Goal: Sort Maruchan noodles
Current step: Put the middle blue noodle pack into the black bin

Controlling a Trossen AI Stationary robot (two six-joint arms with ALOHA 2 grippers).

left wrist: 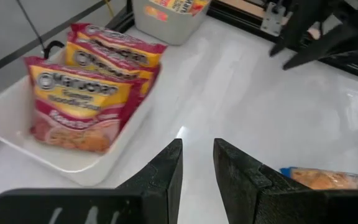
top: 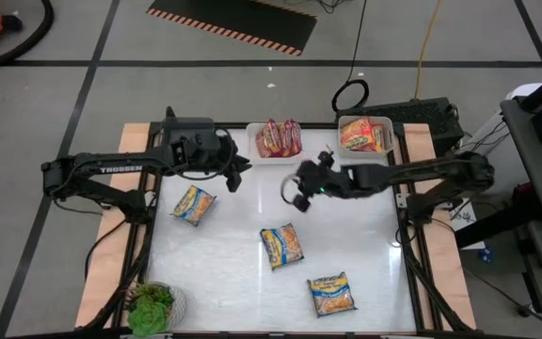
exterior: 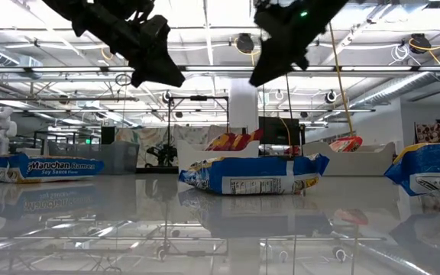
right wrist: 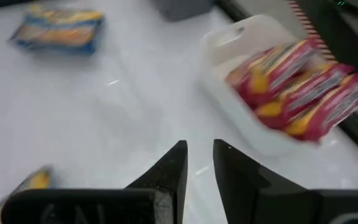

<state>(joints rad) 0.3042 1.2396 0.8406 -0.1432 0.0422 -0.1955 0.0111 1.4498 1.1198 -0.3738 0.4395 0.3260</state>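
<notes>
1. Nearest the low camera lay a crinkly blue-and-yellow plastic noodle packet [exterior: 252,174], flat on the glossy white table [top: 365,245].
2. Red packets [top: 278,137] filled one white tray [top: 252,151]; orange packets [top: 362,134] filled another.
3. Three blue packets remained unsorted.
4. The left gripper [left wrist: 196,163] and the right gripper [right wrist: 199,163] hovered empty, fingers slightly apart.

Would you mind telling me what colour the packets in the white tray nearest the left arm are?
Red-pink with yellow, clearest in the left wrist view: packets, white tray.
</notes>
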